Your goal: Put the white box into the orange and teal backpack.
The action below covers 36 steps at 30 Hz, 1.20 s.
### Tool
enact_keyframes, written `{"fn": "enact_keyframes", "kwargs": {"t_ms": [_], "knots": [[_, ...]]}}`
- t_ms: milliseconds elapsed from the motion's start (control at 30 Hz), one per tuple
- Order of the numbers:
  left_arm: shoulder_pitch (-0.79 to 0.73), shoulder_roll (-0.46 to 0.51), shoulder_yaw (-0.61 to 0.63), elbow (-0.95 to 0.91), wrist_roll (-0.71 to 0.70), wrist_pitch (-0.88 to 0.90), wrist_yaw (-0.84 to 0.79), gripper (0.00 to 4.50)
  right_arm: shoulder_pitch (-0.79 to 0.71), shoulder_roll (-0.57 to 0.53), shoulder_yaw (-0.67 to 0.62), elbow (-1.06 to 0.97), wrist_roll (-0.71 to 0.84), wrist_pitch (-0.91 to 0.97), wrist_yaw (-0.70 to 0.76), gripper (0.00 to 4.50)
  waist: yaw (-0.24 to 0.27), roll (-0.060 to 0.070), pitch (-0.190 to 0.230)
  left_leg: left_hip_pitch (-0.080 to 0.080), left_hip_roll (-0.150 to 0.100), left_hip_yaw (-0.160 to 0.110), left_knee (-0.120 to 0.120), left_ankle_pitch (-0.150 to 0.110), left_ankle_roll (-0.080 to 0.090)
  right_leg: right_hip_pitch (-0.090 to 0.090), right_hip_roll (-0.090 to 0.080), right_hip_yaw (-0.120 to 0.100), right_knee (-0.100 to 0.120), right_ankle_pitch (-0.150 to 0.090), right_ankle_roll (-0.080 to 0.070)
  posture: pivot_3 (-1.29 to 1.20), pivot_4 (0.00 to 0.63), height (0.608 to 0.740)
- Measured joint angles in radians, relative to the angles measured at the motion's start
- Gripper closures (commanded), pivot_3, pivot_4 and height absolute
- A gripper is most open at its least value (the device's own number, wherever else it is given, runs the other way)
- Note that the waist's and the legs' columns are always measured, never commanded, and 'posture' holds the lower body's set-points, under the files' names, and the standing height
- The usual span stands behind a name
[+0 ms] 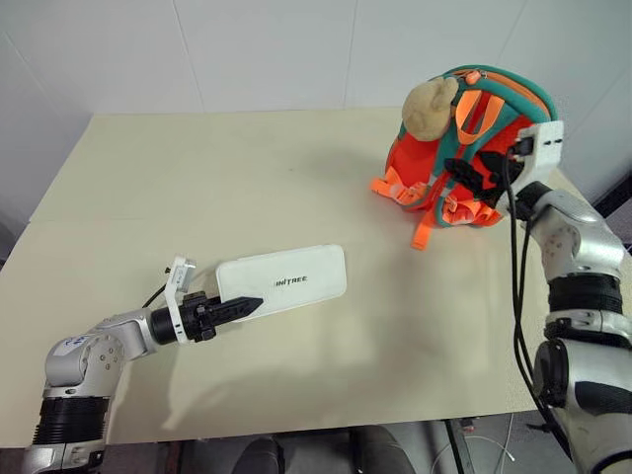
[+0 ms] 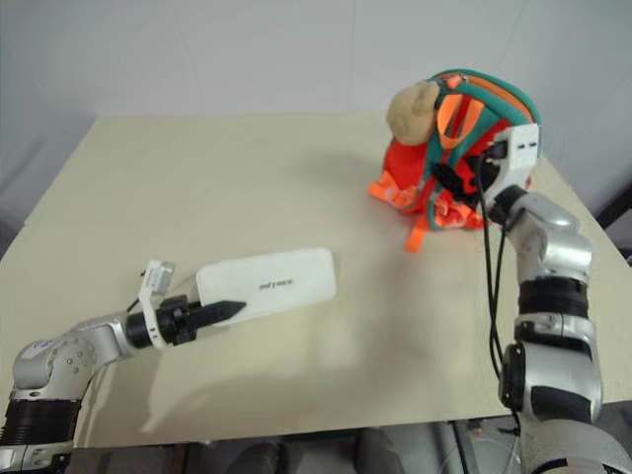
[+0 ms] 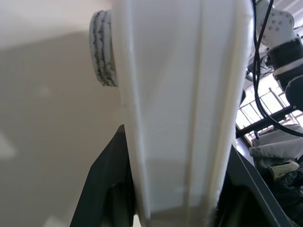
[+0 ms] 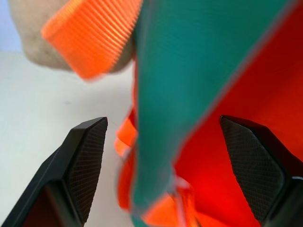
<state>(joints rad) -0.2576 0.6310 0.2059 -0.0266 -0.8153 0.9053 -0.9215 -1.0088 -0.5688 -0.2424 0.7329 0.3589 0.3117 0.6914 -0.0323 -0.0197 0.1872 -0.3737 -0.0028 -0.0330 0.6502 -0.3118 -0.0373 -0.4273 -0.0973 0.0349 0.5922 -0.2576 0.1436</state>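
Box held, bag being reached for

Left gripper point(image 1: 240, 308) fingers clamp the white box point(image 1: 286, 280) at table point(image 1: 197, 178) centre; right gripper point(image 4: 165, 156) fingers spread, should pinch the orange and teal backpack point(image 1: 472, 148) trim (two o'clock).

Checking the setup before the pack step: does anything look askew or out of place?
Nothing looks damaged or spilled. The white box is held at one end by the left gripper, and the orange and teal backpack stands upright with the open right gripper at it.
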Motion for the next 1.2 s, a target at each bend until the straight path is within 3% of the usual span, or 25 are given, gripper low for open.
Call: {"fn": "enact_keyframes", "kwargs": {"t_ms": [167,233,433,600,733,967,1200], "knots": [[0.001,0.0,0.0,0.001,0.0,-0.006,0.0,3.08,-0.122,0.049,0.003,0.168,-0.013,-0.046,0.018,0.0,-0.002,0.0,0.0,0.0,0.0,0.001,-0.001,0.0,0.0,-0.001,0.0,0.0,0.0,0.0,0.0,0.0,0.15,0.74],[0.002,-0.002,0.0,0.001,0.001,-0.012,0.001,3.08,-0.161,0.06,0.007,0.251,-0.043,-0.104,0.015,0.39,-0.002,0.0,0.0,0.0,0.0,0.002,-0.001,0.0,-0.001,-0.001,0.0,0.0,0.0,0.0,0.0,0.0,0.15,0.74],[0.005,-0.006,0.004,0.001,0.001,-0.032,0.002,3.08,-0.192,0.074,0.005,0.394,-0.083,-0.224,0.027,2.36,-0.003,0.0,0.0,0.0,0.0,0.002,-0.001,0.0,-0.001,-0.001,0.0,0.0,0.0,0.0,0.0,0.0,0.15,0.74],[0.004,0.011,0.031,0.036,0.008,-0.071,0.0,3.08,-0.201,0.08,0.004,0.368,-0.065,-0.152,0.15,3.95,-0.015,0.0,0.0,0.0,0.001,0.003,-0.001,0.0,-0.001,-0.001,0.0,0.0,0.001,0.0,0.0,0.0,0.15,0.74],[-0.003,0.023,0.054,0.088,0.03,-0.108,-0.006,3.08,-0.147,0.09,0.021,0.131,0.017,0.085,0.272,3.95,-0.023,0.0,0.0,0.0,0.002,0.002,-0.001,0.0,-0.001,-0.002,0.001,0.0,0.001,0.0,0.0,0.0,0.15,0.74],[-0.004,0.049,0.114,0.136,0.041,-0.153,-0.013,3.08,0.09,-0.009,0.032,-0.555,0.394,0.791,0.339,3.95,-0.005,0.0,0.0,-0.001,0.002,0.002,-0.001,-0.003,0.001,-0.006,-0.002,-0.002,0.001,0.0,0.0,0.0,0.15,0.74],[-0.004,0.041,0.13,0.213,0.07,-0.222,-0.034,3.08,0.202,-0.123,-0.044,-0.854,0.743,1.169,0.327,3.95,0.007,0.0,0.0,-0.001,0.002,0.008,0.002,-0.007,0.007,-0.005,-0.003,-0.003,0.0,0.0,0.0,0.0,0.15,0.74]]}}
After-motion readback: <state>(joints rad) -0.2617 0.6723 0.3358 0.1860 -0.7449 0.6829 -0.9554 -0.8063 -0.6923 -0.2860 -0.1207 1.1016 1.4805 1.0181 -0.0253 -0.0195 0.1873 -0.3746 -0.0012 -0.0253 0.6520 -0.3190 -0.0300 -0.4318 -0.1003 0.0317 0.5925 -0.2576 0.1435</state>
